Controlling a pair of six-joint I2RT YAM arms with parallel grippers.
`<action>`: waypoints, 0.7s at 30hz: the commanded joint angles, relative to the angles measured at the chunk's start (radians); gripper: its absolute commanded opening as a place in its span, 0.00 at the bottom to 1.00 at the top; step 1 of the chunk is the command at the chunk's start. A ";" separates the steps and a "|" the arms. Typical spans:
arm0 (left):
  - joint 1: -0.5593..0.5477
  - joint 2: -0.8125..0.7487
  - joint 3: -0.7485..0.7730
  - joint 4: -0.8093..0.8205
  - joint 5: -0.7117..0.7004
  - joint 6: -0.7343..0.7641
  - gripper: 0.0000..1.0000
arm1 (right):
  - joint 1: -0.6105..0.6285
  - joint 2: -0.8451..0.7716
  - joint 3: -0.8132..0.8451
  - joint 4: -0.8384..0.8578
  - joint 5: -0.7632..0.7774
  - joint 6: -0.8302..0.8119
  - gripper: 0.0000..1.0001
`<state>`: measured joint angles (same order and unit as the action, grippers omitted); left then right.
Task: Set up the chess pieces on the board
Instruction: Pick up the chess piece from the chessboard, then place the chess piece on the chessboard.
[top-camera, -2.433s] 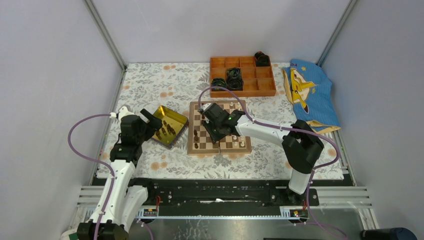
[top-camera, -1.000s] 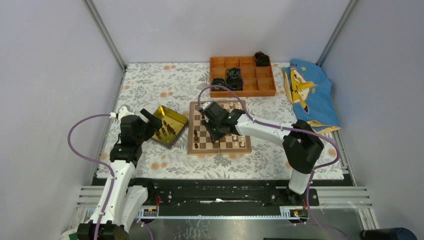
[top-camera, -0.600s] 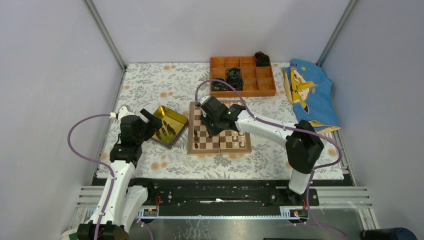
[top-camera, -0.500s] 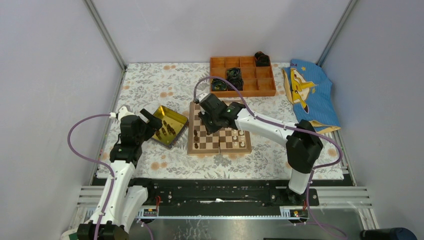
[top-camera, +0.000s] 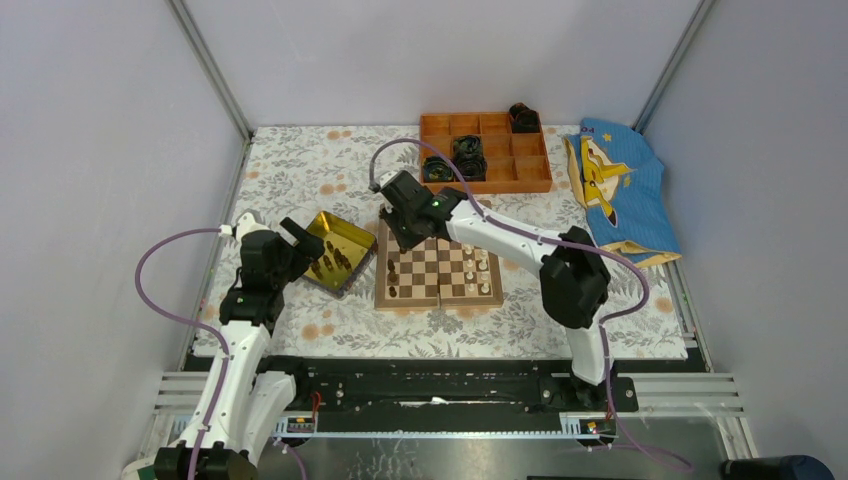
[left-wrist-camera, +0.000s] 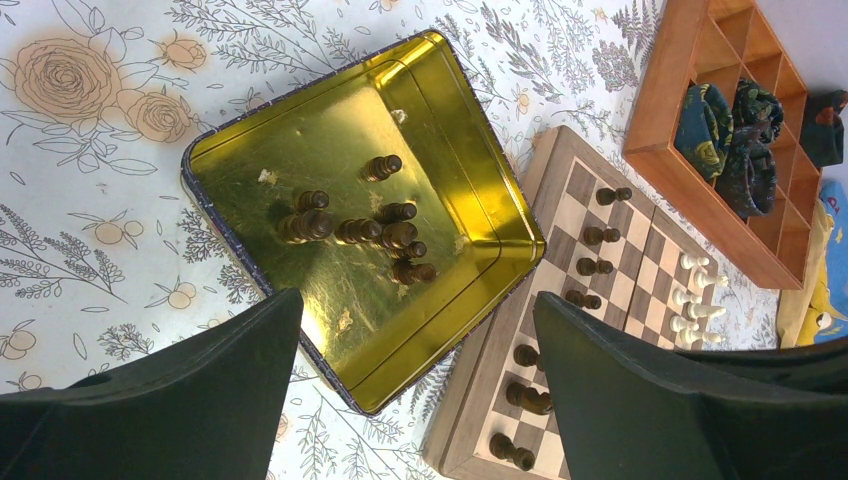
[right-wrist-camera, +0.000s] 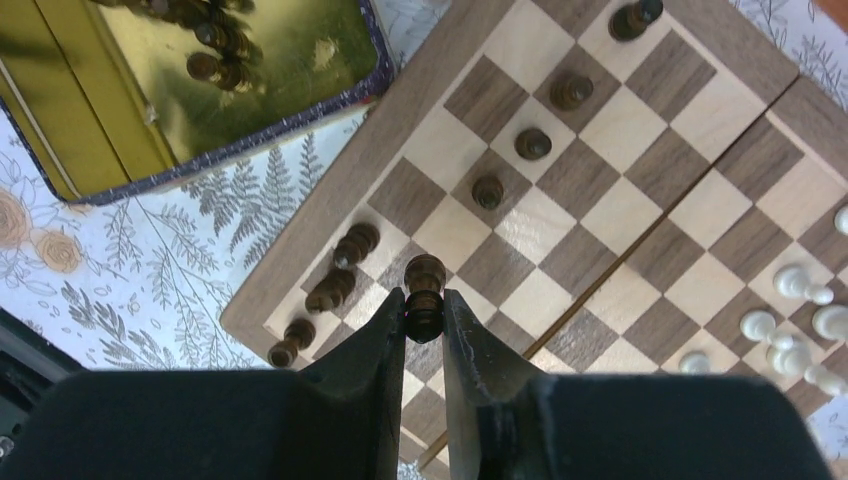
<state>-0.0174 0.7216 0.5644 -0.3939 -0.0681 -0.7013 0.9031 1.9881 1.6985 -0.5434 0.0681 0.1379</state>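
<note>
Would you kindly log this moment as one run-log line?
right tool: shut on dark chess piece, over board | left tool: open, aimed at gold tray

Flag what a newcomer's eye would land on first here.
The right gripper, shut on a small dark brown wooden chess piece, hangs over the left part of the square checked wooden chessboard. Just left of the board sits a shiny gold rectangular tray holding more dark brown pieces, with the open left gripper hovering over it. Pale cream pieces cluster on the board's right side.
</note>
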 joint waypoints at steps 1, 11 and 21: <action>-0.004 -0.008 -0.004 0.049 0.014 0.006 0.93 | -0.007 0.051 0.120 -0.038 0.012 -0.036 0.00; -0.004 -0.007 -0.003 0.051 0.016 0.006 0.93 | -0.007 0.195 0.302 -0.099 0.022 -0.062 0.00; -0.004 -0.002 -0.003 0.054 0.019 0.006 0.93 | -0.007 0.313 0.437 -0.141 0.066 -0.089 0.00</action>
<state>-0.0174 0.7216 0.5644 -0.3939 -0.0666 -0.7017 0.9028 2.2765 2.0583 -0.6487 0.0986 0.0776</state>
